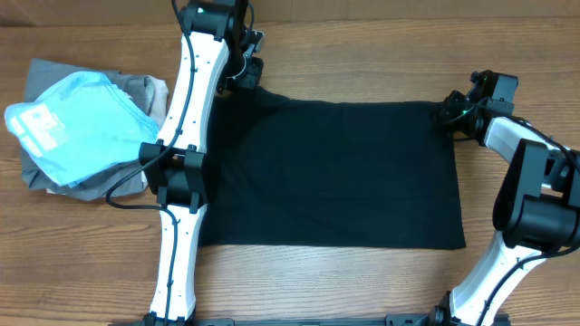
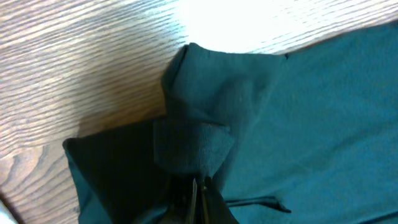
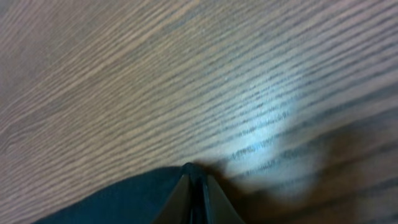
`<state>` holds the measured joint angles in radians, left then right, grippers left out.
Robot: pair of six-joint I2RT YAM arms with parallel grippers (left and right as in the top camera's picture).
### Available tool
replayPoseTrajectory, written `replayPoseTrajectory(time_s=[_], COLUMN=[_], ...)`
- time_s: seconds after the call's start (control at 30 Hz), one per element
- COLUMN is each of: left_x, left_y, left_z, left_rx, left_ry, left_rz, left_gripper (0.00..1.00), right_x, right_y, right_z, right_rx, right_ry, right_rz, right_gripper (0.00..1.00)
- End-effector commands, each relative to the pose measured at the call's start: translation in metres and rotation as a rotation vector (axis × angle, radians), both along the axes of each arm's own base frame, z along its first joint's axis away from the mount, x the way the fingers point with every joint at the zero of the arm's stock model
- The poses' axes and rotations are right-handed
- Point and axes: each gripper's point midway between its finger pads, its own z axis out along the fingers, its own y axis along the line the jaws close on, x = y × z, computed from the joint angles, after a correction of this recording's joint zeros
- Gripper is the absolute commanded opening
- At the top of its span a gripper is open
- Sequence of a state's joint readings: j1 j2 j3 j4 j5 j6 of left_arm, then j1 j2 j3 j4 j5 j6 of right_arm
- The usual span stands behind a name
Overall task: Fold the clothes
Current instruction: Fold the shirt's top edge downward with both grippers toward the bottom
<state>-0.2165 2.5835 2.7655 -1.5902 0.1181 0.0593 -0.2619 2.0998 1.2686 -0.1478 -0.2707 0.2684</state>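
Note:
The black T-shirt (image 1: 331, 172) lies flat on the wooden table as a wide rectangle. My left gripper (image 1: 243, 80) is shut on its far left corner; in the left wrist view the bunched fabric (image 2: 205, 124) sits just ahead of the closed fingers (image 2: 196, 186). My right gripper (image 1: 446, 113) is shut on the far right corner. In the right wrist view the closed fingers (image 3: 194, 180) pinch the shirt's edge (image 3: 124, 199) over bare table. The neck tag is hidden.
A light blue garment with white print (image 1: 77, 127) lies on grey folded garments (image 1: 145, 91) at the far left of the table. The left arm (image 1: 181, 181) runs along the shirt's left edge. The right arm base (image 1: 535, 217) stands right of the shirt.

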Motion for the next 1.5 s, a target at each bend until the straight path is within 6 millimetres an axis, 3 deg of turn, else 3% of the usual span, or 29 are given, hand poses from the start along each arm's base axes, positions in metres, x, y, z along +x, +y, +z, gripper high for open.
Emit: replayPoseTrajectory(time_s=[0.0, 0.27, 0.5, 0.7, 0.8, 1.2, 1.33, 1.47], left_x=[0.002, -0.011, -0.012, -0.027, -0.041, -0.075, -0.082, -0.093], left_y=[0.003, 0.011, 0.01, 0.017, 0.019, 0.021, 0.024, 0.026], left_z=[0.029, 0.032, 0.036, 0.071, 0.076, 0.027, 0.016, 0.003], left_rx=[0.026, 0.053, 0.048, 0.044, 0.049, 0.086, 0.1, 0.112], left_ry=[-0.072, -0.031, -0.036, -0.071, -0.046, 0.172, 0.215, 0.276], left_rz=[-0.015, 0.001, 0.005, 0.011, 0.01, 0.025, 0.025, 0.043], left_gripper=[0.04, 0.04, 0.04, 0.04, 0.04, 0.04, 0.04, 0.04], right_x=[0.005, -0.024, -0.049, -0.053, -0.055, -0.092, -0.096, -0.104], right_y=[-0.01, -0.029, -0.029, -0.02, -0.016, 0.003, 0.004, -0.009], right_z=[0.045, 0.066, 0.051, 0.053, 0.053, 0.049, 0.055, 0.061], right_rx=[-0.025, -0.007, 0.025, 0.042, 0.062, 0.141, 0.122, 0.083], right_ry=[-0.077, -0.014, 0.099, 0.103, 0.11, 0.254, 0.249, 0.269], right_rz=[-0.015, -0.069, -0.08, -0.017, -0.007, 0.01, 0.035, -0.004], right_gripper=[0.06, 0.04, 0.04, 0.04, 0.04, 0.04, 0.04, 0.04])
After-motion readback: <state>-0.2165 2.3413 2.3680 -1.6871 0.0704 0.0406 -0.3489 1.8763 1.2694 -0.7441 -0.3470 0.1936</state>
